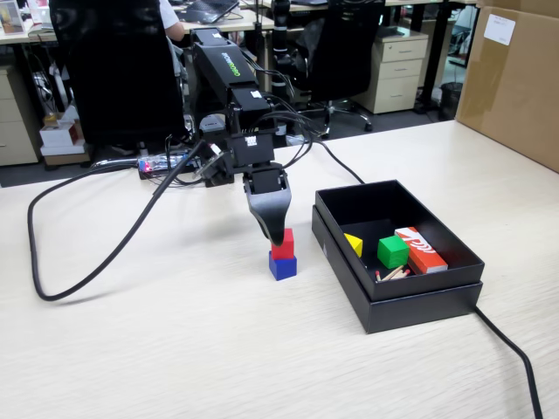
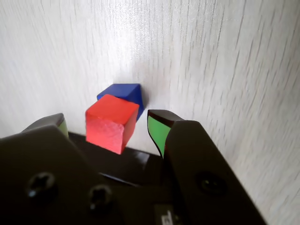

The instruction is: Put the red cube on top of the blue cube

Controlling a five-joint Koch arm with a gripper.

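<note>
Red cube (image 2: 112,123) sits on top of the blue cube (image 2: 123,93), a little askew: in the wrist view its corner is turned relative to the blue faces below and it overhangs toward the camera. Both stand on the pale wooden bench (image 1: 175,349), just to the left of the black box (image 1: 397,288) in the fixed view, which holds a green cube (image 1: 392,251), a yellow piece (image 1: 353,244) and a red-and-white carton (image 1: 420,249).

The pincer (image 2: 108,125) stands apart, its jaws spread on either side of the red cube with a gap visible between each green pad (image 2: 157,131) and the cube's faces, so nothing is clamped. In the fixed view its tip hangs right at the stack.

The stacking looks essentially done; what seems left is getting clear without toppling anything. Doing that well means keeping the jaws wide and lifting straight up, with no sideways drift, because either pad could brush the twisted red cube and slide it off its small footing. Only once the tips are above the top face should the arm swing away.
</note>
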